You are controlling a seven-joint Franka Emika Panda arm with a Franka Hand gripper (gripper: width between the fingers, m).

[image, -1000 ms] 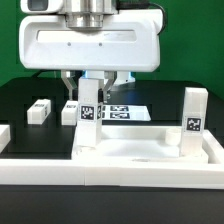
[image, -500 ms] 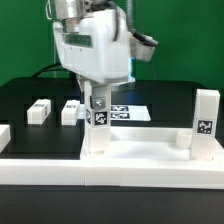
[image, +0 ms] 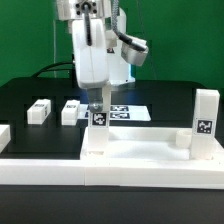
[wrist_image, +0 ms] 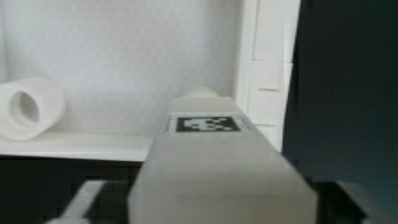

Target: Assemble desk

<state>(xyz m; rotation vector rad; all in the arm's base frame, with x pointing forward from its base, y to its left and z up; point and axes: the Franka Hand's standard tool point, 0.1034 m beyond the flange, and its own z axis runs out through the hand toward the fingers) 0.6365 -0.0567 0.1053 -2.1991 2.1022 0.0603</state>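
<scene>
The white rimmed desk panel (image: 150, 160) lies on the table at the front. One white tagged leg (image: 98, 128) stands upright in its corner on the exterior view's left. My gripper (image: 97, 106) comes straight down on it and is shut on its top. A second leg (image: 207, 122) stands in the corner on the exterior view's right. In the wrist view the held leg (wrist_image: 214, 160) fills the middle between my gripper (wrist_image: 214, 205), its tag facing the camera. The panel floor (wrist_image: 125, 60) and a round socket (wrist_image: 25, 108) lie beyond.
Two loose white legs (image: 40, 110) (image: 70, 110) lie on the black table behind the panel on the exterior view's left. The marker board (image: 128, 111) lies flat behind the gripper. A long white rail (image: 40, 170) runs along the front.
My gripper has turned about its vertical axis with the leg in it. The panel, with both standing legs, has shifted toward the exterior view's right. The loose legs have not moved.
</scene>
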